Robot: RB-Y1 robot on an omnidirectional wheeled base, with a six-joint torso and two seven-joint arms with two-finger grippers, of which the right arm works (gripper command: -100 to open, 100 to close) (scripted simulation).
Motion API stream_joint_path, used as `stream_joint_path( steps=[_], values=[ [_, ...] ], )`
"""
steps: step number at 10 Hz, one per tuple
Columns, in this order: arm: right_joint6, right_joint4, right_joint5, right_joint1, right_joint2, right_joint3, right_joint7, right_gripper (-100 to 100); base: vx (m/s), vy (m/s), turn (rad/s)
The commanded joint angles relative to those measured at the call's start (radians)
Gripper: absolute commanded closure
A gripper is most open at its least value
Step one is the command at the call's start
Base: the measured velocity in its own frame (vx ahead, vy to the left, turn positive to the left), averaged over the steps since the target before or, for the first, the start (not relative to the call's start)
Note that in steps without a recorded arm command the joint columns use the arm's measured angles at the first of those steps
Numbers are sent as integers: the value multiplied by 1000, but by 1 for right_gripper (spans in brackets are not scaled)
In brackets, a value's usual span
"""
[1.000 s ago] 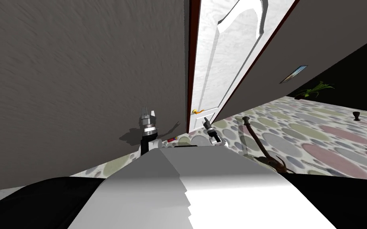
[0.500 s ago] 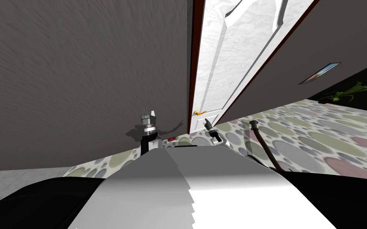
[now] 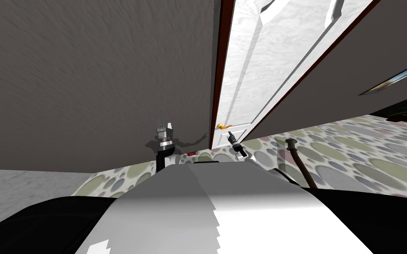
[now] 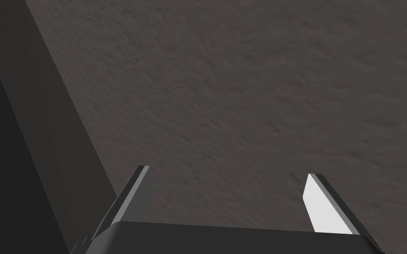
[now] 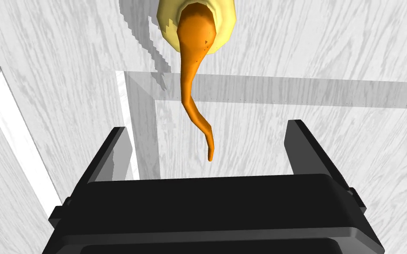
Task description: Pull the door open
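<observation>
At the orange handle (image 5: 193,88) on the white door (image 5: 313,48), right gripper (image 5: 207,128) released, lever tip apparently between its fingers. Risk: closing now catches only the tapered tip, which could slip free.

the door (image 3: 260,66) is white with a faint wood grain and recessed panels, and stands in a dark red-brown frame (image 3: 216,88). in the head view it rises from the middle towards 1 o'clock; whether it is ajar cannot be told. its handle (image 3: 220,126) sits low on the leaf, at about 7 o'clock of the visible face, close to the frame. up close it is an orange lever (image 5: 194,97) coming out of a pale yellow rose (image 5: 226,22), slender, curved, tapering to a thin tip.
</observation>
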Motion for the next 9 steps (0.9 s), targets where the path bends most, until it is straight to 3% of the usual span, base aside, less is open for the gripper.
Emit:
stream_joint_path(
  steps=[1,3,8,9],
  values=[
    [-12,43,7,-21,3,-26,-2,-100,42,27,173],
    [-12,43,7,-21,3,-26,-2,-100,26,18,-1],
    [-53,180,30,-87,17,-101,-6,-100,48,5,137],
    [-68,228,38,-111,22,-128,-8,-100,114,-22,209]
  ],
)
